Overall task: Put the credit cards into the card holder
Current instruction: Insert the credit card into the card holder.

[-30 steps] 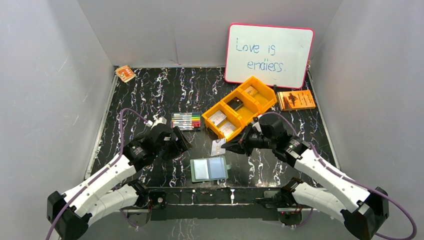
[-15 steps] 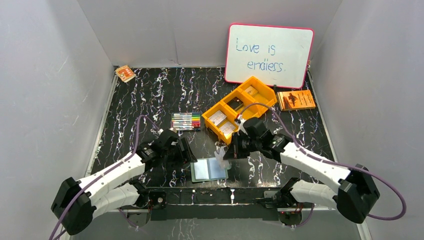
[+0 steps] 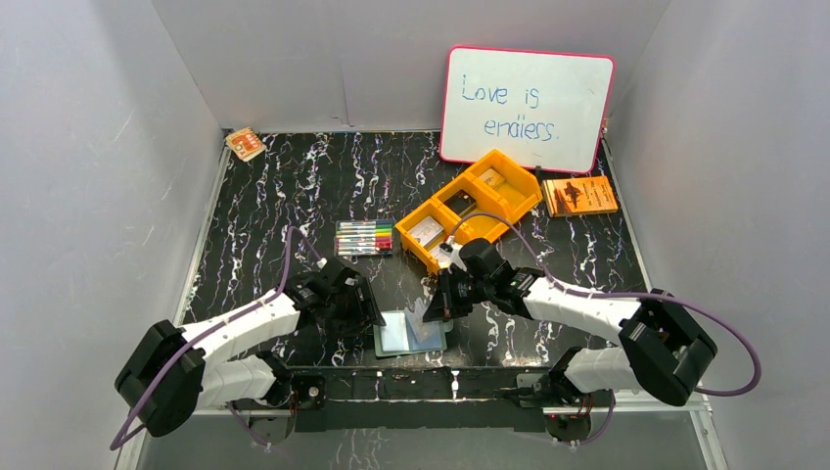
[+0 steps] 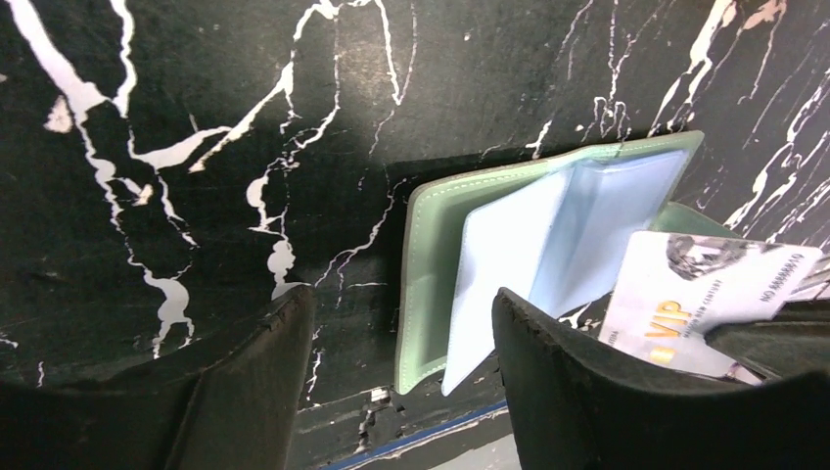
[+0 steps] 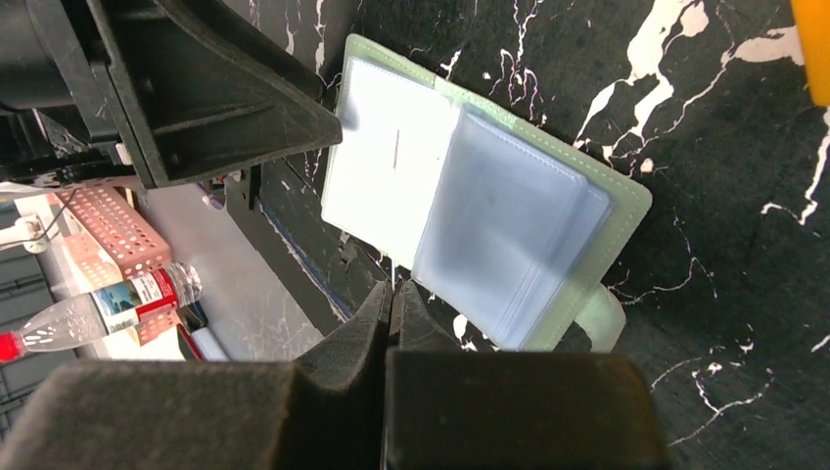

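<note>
Card holder (image 4: 548,245) lies open and flat, pockets up, just ahead of the right gripper (image 5: 391,292) tips, so a card can slide in. Credit card (image 4: 685,294) is pinched in that closed claw and angled at the right pocket. Left gripper (image 4: 399,313) is spread, with the holder's left edge ahead between its fingers, probably to pin it. Versus a second ago: both arms are closer, the card is now over the holder, and the left jaws are slightly narrower.

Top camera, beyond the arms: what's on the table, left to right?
The orange-and-white packet → marker set → orange bin → orange booklet. The whiteboard is left out: it spans the last two.
</note>
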You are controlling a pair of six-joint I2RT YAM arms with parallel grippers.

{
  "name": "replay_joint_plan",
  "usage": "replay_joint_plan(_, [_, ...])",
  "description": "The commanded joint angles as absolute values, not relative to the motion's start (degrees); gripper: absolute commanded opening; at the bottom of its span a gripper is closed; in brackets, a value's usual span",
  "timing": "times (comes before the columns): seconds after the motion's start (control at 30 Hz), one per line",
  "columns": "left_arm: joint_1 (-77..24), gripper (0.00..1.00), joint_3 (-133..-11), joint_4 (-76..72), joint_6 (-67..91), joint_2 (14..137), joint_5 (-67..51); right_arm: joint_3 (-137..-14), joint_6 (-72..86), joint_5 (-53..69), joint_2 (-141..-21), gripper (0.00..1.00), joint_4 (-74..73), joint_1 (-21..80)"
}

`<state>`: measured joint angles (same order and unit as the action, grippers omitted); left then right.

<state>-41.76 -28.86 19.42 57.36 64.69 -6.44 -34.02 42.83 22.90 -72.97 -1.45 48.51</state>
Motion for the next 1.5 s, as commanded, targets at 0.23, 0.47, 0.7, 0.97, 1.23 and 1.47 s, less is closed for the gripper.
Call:
replay_joint_plan(0.23, [-41.8,0.58,-26.9,19.3,56.1,67.4,-4.7,-33.0,45.4,24.2,-78.5,0.0,7.5,49.9])
replay_joint_plan(0.47, [-41.8,0.51,-26.2,19.7,55.8,67.5,-4.0,-32.6,47.7,21.2,-79.2,0.0,6.0,50.5])
replay_joint_plan(0.7, [-41.8,0.43,-25.9,19.2,55.4,68.5,-4.0,-31.6,48.7,20.9,-79.8,0.0,6.1,50.8])
replay_joint_plan(0.97, [-41.8,0.33,-25.7,18.3,55.1,69.8,-4.6,-31.2,50.2,21.2,-81.7,0.0,8.3,52.1])
replay_joint_plan(1.23, [-41.8,0.25,-25.1,17.8,55.0,70.0,-4.9,-30.3,53.1,20.2,-83.5,0.0,11.0,53.0])
replay_joint_plan(1.47, [-41.8,0.22,-24.7,17.7,55.0,70.1,-5.0,-29.1,55.4,18.3,-83.8,0.0,12.9,53.4])
